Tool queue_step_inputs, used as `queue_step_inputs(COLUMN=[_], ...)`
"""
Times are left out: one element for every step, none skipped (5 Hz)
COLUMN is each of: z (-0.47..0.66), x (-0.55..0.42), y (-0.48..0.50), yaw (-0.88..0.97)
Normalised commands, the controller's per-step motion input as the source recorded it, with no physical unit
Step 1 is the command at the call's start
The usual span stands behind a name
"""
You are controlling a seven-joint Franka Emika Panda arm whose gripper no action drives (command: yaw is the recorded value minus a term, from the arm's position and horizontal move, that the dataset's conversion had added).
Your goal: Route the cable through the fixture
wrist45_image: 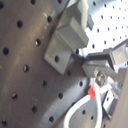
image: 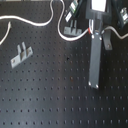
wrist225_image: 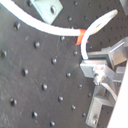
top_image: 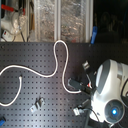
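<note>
- In the first exterior view, a spare clip (image: 21, 54) stands at the left of the board (image: 50, 95), well apart from the arm and from any cord.
- The cable (image: 30, 22) runs from the first exterior view's left edge in loose curves along the top, then loops down toward the fixture (image: 73, 30) under the arm.
- The gripper (image: 91, 31) sits low just beside that fixture; in the first wrist view the red mark (wrist45_image: 93, 91) lies right at its fingers (wrist45_image: 100, 62).
- Whether the jaws are closed on the cord I cannot tell; the fingertips are blurred and partly hidden in both wrist views.
- To do this step well, I judge the cord should be held close to the red mark, so the short length ahead stays stiff enough to aim.
- Line it up with the fixture's slot before pushing, and keep slack in the loop behind so it does not tug sideways.
</note>
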Motion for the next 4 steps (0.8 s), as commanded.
queue_step_inputs(z=[-0.24,-0.18,0.00,0.20], x=[-0.268,-0.257,-0.072,0.003], y=[-0.125,-0.073,0.023,0.002], yaw=[0.12,0.03,0.00,-0.08])
